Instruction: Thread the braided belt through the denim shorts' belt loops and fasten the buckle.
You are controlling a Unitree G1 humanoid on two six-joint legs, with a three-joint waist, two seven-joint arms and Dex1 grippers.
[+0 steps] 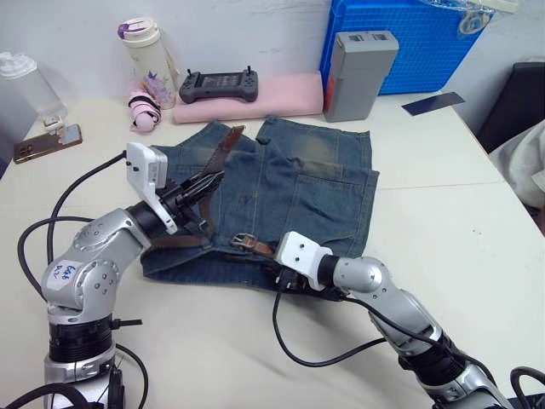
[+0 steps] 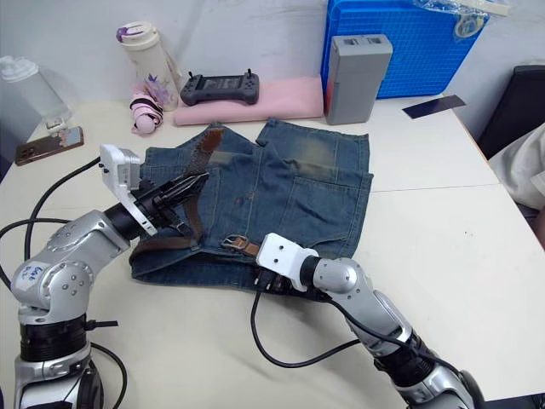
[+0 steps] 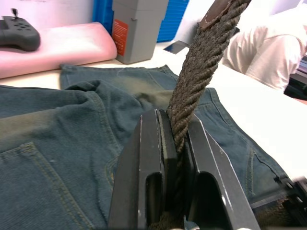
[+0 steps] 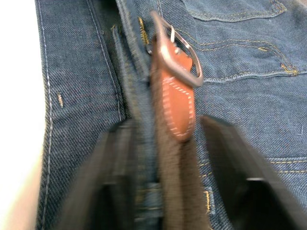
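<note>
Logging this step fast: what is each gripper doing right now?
Left gripper: shut on the braided belt.
Right gripper: open, fingers either side of the belt by the buckle, over the denim shorts.

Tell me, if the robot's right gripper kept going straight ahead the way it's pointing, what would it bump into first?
Probably the buckle. The right gripper straddles the braided belt, and the buckle's tan leather tab lies just ahead between its fingers, on the denim shorts.

One pair of shorts point(image 1: 289, 196), one belt point(image 1: 213, 158) with one buckle point(image 1: 243, 240). Two grippers: left point(image 1: 209, 183), right point(image 1: 283, 277). Two bottles point(image 1: 146, 55) point(image 1: 30, 85), one phone point(image 1: 47, 142), one controller point(image 1: 218, 85), one blue crate point(image 1: 409, 43), one grey box point(image 1: 359, 72).
</note>
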